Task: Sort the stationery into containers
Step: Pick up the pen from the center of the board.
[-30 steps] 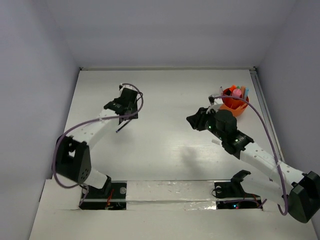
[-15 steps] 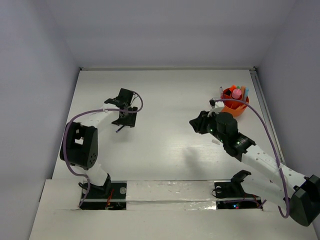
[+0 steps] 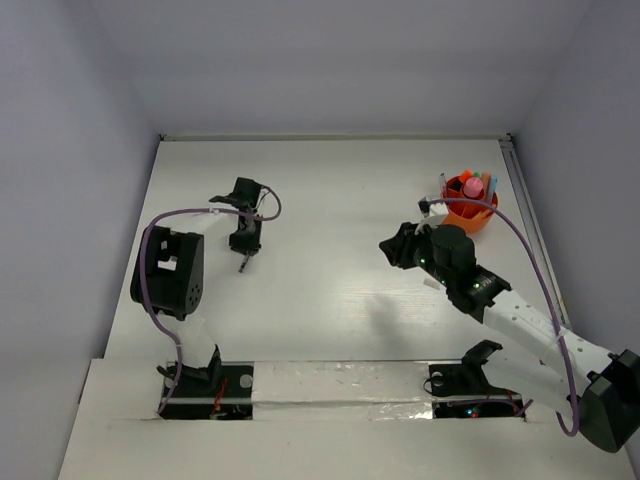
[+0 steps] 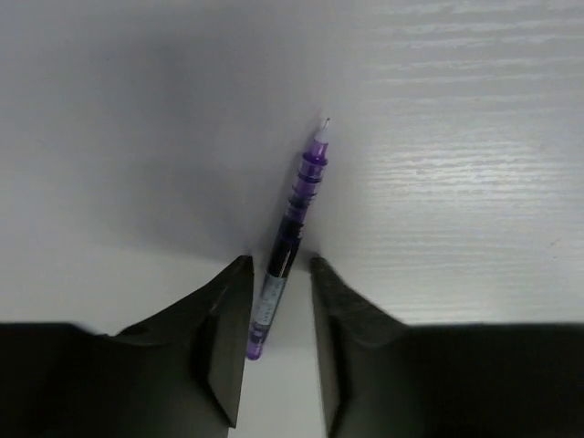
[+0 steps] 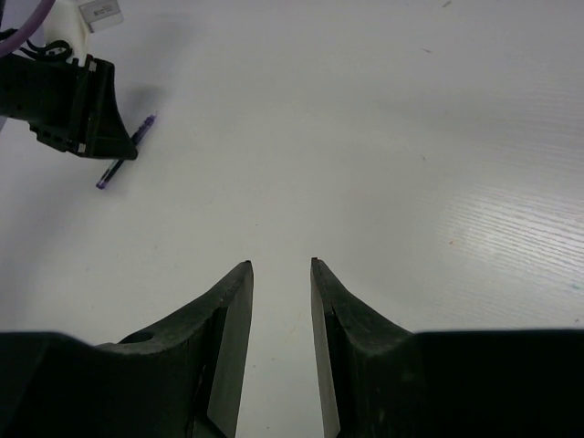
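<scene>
A thin purple pen (image 4: pixel 290 228) lies on the white table, its tip pointing away from the left wrist camera. My left gripper (image 4: pixel 278 263) is open and straddles the pen's rear half, which lies close to the left finger. The top view shows this gripper (image 3: pixel 245 238) over the pen (image 3: pixel 242 264) at the table's left. The orange round holder (image 3: pixel 470 220) at the back right holds several coloured pens. My right gripper (image 5: pixel 280 264) is open and empty above bare table, near the holder (image 3: pixel 392 247).
The right wrist view shows the left gripper (image 5: pixel 73 105) and the purple pen (image 5: pixel 109 175) at its upper left. White walls close in the table on the left, back and right. A rail (image 3: pixel 525 215) runs along the right edge.
My left arm has folded back and its gripper has come down and towards the near edge, over the purple pen. The right gripper shifted slightly nearer, then stayed still.
</scene>
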`<state>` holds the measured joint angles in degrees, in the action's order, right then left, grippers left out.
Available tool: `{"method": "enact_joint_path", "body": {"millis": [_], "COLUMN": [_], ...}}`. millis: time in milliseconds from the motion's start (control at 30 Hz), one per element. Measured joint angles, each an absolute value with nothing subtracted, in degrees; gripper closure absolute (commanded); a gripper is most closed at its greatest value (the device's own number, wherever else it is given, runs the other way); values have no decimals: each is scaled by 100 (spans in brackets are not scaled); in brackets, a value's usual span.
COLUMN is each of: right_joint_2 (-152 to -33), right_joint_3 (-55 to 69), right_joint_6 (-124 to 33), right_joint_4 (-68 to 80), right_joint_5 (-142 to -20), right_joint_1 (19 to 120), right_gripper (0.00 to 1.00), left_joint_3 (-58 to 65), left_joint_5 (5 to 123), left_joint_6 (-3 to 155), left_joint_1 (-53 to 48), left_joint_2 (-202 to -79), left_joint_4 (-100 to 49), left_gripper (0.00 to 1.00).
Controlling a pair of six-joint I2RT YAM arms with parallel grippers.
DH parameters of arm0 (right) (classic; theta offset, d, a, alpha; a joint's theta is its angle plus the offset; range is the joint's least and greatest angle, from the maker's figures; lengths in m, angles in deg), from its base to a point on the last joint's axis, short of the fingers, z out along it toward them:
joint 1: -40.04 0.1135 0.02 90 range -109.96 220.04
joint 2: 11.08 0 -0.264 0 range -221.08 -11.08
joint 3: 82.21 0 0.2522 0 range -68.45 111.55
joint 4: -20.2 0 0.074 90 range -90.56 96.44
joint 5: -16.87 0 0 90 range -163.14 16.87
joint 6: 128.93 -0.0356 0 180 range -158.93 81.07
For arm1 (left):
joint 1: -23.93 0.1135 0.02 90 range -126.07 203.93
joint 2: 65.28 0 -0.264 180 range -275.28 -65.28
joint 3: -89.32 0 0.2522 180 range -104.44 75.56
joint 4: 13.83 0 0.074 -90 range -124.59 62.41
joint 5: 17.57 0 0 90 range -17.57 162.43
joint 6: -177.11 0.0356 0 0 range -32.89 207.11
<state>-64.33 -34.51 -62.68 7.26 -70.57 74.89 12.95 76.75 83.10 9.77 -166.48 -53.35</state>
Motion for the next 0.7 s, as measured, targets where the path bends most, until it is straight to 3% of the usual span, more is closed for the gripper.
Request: {"method": "enact_joint_path", "body": {"millis": [133,333,567,600,700], "right_joint_2": [-6435,-6435,-6551,-6571,-6486], "right_joint_3": [-3451,-3451,-3438,-3438,-3456], "right_joint_6": [-6250,-6248,-6272,-6279,-6379], "right_joint_4": [682,638,234,111,-258], "right_joint_5": [-7013,-6877,-6521,-6456,-6239], "right_joint_1": [7489,7489,7489,7489,7489], "right_gripper": [63,61,49,38,32], "left_joint_3": [1321,1559,2073,2149,2503], "left_joint_5": [7532,7395,6916,6846,6566], "left_joint_6": [8321,8288,7757,7632,7248], "left_joint_1": [973,964,201,-91,-931], "left_joint_2": [-16657,-16465,-15910,-15743,-15077], "left_joint_4": [-5208,-4972,-4622,-4498,-3663], "left_gripper": [100,100,100,100,100]}}
